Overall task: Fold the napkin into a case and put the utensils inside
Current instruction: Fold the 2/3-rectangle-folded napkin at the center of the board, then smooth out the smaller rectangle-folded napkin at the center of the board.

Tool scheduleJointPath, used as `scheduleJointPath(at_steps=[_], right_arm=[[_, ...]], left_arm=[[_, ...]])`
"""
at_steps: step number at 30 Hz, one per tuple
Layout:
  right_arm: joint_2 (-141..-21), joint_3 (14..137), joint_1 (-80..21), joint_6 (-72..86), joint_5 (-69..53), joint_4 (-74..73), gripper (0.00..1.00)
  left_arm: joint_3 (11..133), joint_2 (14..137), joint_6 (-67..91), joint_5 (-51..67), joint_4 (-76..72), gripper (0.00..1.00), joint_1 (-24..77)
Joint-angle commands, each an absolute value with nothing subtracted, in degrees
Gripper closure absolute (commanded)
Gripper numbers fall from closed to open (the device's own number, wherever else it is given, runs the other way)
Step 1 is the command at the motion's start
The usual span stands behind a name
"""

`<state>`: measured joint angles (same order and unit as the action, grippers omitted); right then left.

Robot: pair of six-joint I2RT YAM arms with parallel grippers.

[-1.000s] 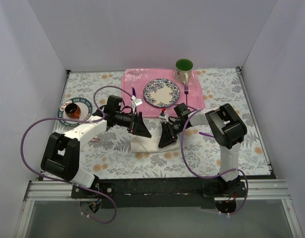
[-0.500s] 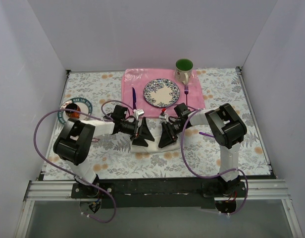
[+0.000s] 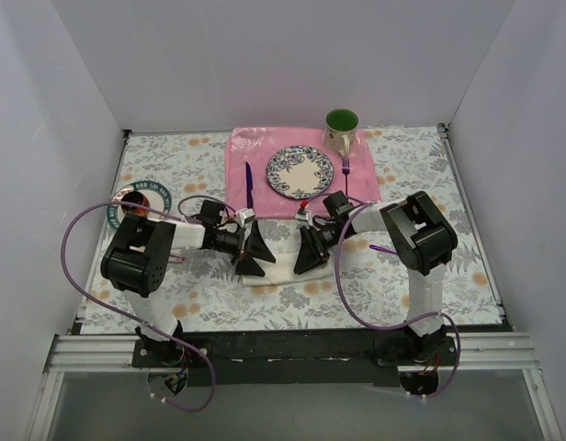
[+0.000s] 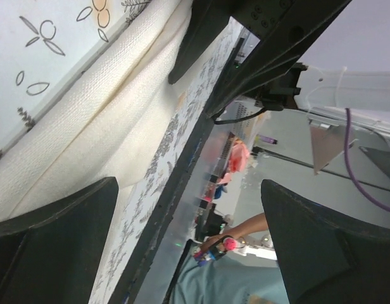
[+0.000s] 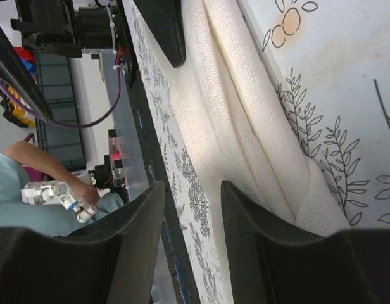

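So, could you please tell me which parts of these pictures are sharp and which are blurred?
Left wrist view: the napkin weave is crisp, the background beyond the table edge blurred. Right wrist view: napkin sharp too, with a bright patch; background soft. Top view: evenly lit, sharp throughout.

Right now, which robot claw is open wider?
The left gripper: its jaws stand far apart, while the right gripper leaves only a narrow gap between its jaws.

Bright, even overhead light — soft shadows; the napkin (image 5: 245, 120) glares, wrist backgrounds blur.
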<state>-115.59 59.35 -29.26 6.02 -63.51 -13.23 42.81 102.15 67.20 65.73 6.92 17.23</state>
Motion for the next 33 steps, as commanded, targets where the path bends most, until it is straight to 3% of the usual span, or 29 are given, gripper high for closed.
scheduleJointPath(at_steps=[1, 9, 23, 33], right_arm=[[-118.83, 58.62, -28.65, 2.99, -53.61, -14.41, 0.49], [-119.09, 59.33, -28.74, 2.72, -53.35, -14.68, 0.49], [-119.79, 58.98, -28.74, 0.7, -52.56, -15.3, 0.48], [-119.97, 58.97, -28.65, 0.7, -52.56, -15.38, 0.48]], left_arm=[[42.97, 94.85, 56.45, 62.92, 12.13, 0.02, 17.04], [45.26, 90.16, 60.11, 62.93, 10.65, 0.02, 27.77], [43.24, 105.72, 53.01, 58.1, 19.85, 0.02, 19.52], [49.21, 103.79, 40.44, 54.58, 31.54, 0.02, 18.54]])
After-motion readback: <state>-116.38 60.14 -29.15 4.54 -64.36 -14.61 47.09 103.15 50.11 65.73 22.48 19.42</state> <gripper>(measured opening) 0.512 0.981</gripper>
